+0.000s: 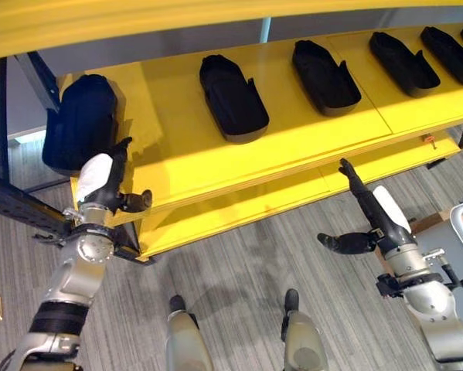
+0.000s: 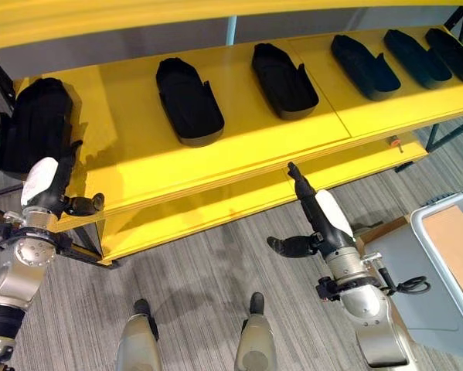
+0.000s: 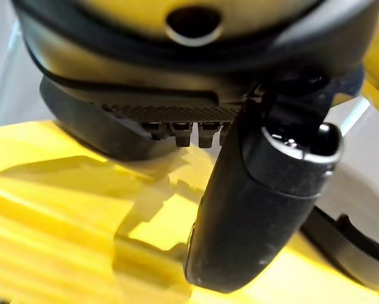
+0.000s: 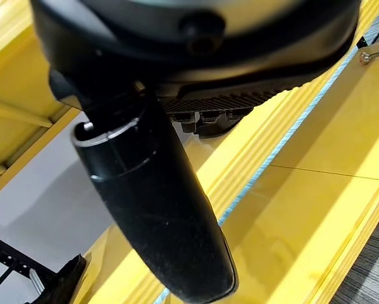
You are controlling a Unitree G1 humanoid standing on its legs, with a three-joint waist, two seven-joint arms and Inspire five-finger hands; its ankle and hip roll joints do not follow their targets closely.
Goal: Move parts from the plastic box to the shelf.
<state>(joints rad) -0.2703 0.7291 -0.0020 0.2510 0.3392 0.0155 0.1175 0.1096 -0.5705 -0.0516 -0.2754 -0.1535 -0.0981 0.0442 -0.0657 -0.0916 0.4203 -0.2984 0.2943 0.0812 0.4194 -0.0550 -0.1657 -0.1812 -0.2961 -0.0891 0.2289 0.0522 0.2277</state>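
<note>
Several black moulded parts lie in a row on the yellow shelf (image 1: 177, 147), among them one (image 1: 233, 97) in the middle and another (image 1: 325, 76) to its right. A larger black part (image 1: 80, 120) sits at the shelf's left end, hanging over the edge. My left hand (image 1: 100, 182) is just below it, open, with straight fingers (image 2: 67, 158) reaching its near edge and the thumb (image 3: 259, 209) spread aside. My right hand (image 1: 374, 212) hovers open and empty in front of the shelf's front edge, fingers pointing up at it.
A grey plastic box (image 2: 447, 202) with a brown flat sheet inside stands at the far right on the floor. A lower yellow shelf board (image 1: 239, 209) juts out under the top one. A dark metal frame (image 1: 15, 205) runs along the left.
</note>
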